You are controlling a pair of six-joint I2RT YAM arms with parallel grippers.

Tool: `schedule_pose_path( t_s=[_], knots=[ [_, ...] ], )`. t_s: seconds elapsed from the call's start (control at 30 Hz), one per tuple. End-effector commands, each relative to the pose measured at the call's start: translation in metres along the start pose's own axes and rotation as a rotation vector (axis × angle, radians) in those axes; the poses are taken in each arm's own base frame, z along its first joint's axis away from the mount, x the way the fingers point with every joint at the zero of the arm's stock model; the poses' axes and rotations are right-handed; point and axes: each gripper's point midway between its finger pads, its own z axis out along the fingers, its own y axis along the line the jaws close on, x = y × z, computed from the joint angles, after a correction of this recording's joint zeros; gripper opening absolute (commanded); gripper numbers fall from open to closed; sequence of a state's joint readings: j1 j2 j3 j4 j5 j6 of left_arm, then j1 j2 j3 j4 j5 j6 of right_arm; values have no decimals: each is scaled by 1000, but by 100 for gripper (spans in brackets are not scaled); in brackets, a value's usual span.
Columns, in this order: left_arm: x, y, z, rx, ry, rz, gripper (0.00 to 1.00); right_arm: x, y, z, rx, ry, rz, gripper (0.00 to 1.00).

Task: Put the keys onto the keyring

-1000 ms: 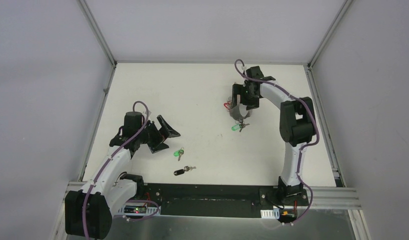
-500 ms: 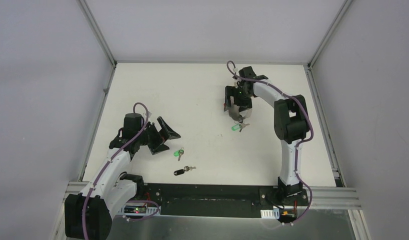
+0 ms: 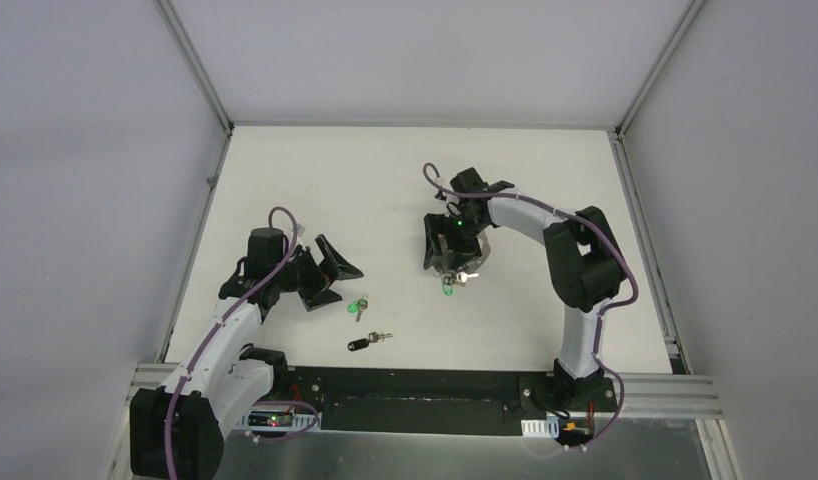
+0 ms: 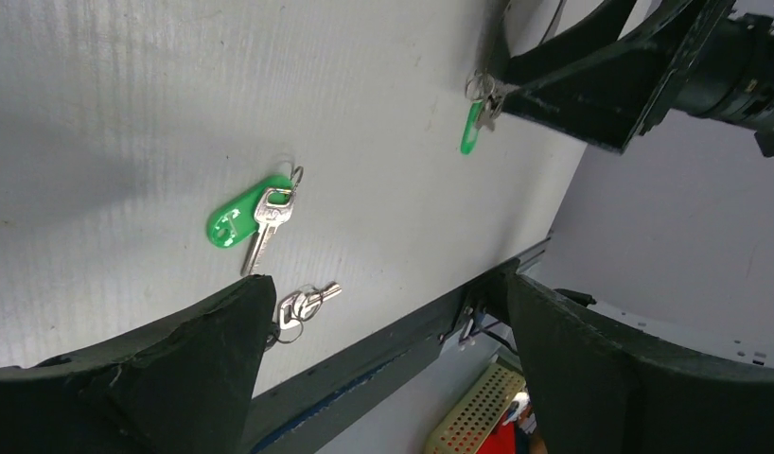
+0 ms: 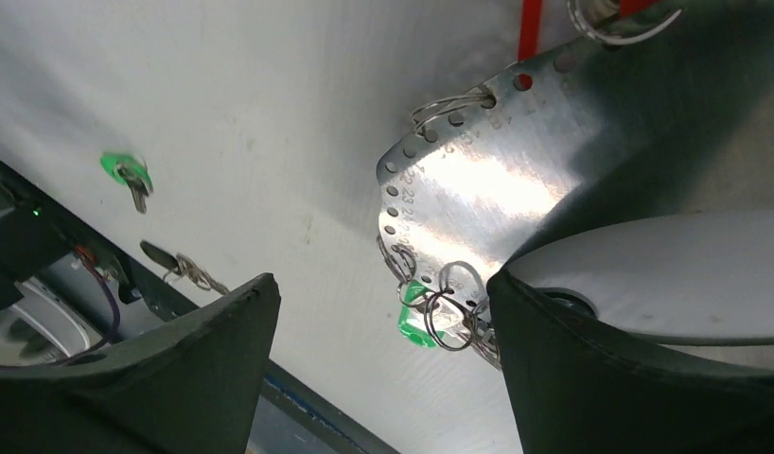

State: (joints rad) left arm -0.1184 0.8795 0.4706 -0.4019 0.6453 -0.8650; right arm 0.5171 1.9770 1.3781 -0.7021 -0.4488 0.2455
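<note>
- Left pincer [image 3: 343, 283] released, poised just beside the green-capped key [image 3: 360, 306] and black-capped key [image 3: 362, 343] on the near worktop [image 3: 385, 180].
- Right pincer [image 3: 448, 258] spread wide, keyring [image 5: 497, 189] hanging against one finger.

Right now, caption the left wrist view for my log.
Open left fingers frame the green-capped key and a second silver key on the white table.
</note>
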Motion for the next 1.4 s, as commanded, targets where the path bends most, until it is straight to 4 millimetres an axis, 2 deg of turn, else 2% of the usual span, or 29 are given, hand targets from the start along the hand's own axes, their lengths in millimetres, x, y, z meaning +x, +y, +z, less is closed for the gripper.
schedule_pose_path(
  t_s=[0.0,0.17,0.37,0.53,0.77,0.9,1.0,1.13,1.27,1.37],
  knots=[
    [5,-13,1,79,12,-5,97,60,5,7,18,137,28,84],
    [14,-22,8,90,28,15,96,86,2,-4,73,155,34,84],
    [29,-48,22,97,68,72,94,94,12,-29,58,101,37,85],
    [39,-67,35,91,117,124,88,73,31,-58,40,-44,58,85],
    [44,-98,51,102,157,195,85,12,58,-97,-13,-228,91,86],
    [55,-107,65,89,206,225,80,-6,49,-113,-45,-288,212,85],
    [62,-101,78,59,253,233,77,1,36,-106,-81,-302,298,85],
    [66,-85,91,15,284,256,75,21,5,-96,-32,-307,346,84],
    [64,-62,97,-30,269,334,74,27,-27,-94,35,-313,392,84],
    [65,-42,97,-52,255,389,75,32,-45,-87,99,-281,408,83]
  ],
)
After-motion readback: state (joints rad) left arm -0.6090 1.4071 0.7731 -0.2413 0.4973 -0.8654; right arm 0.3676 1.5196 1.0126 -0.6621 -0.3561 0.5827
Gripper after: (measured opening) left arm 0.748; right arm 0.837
